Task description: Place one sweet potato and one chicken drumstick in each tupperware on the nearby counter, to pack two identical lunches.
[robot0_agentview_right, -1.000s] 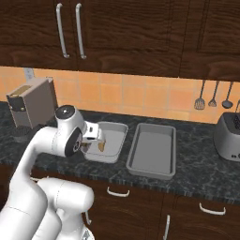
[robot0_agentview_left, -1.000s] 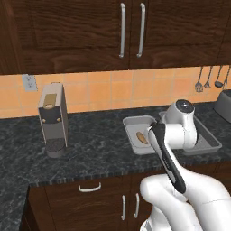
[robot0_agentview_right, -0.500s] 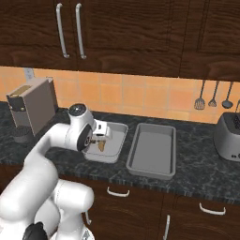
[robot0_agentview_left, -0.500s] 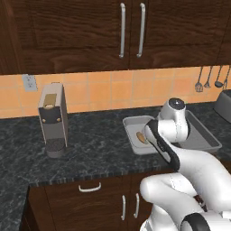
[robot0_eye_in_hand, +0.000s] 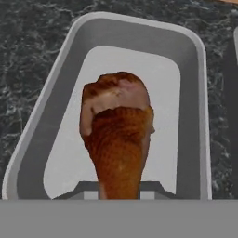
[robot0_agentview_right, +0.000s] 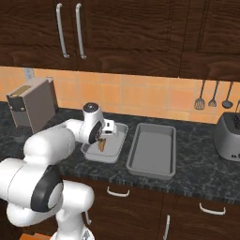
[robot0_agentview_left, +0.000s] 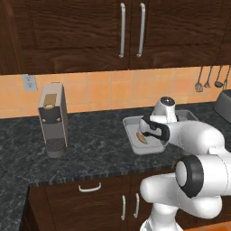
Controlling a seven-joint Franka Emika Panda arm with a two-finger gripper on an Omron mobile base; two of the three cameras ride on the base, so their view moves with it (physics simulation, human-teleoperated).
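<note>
My gripper is shut on the thin bone end of a reddish-brown chicken drumstick. The drumstick hangs bulbous end down, just above the floor of the squarish tupperware. This tray lies on the dark marbled counter. The longer tupperware sits right beside it on the right and holds nothing. The sweet potato lies in the squarish tupperware, and the drumstick covers part of the tray floor in the hand view.
A coffee machine stands on the counter to the left. A toaster sits at the far right under hanging utensils. Wall cabinets hang above, and the counter's front edge runs close to the trays.
The arm has folded down and forward, and the hand has sunk lower over the squarish tupperware, still holding the drumstick. The trays have not moved.
</note>
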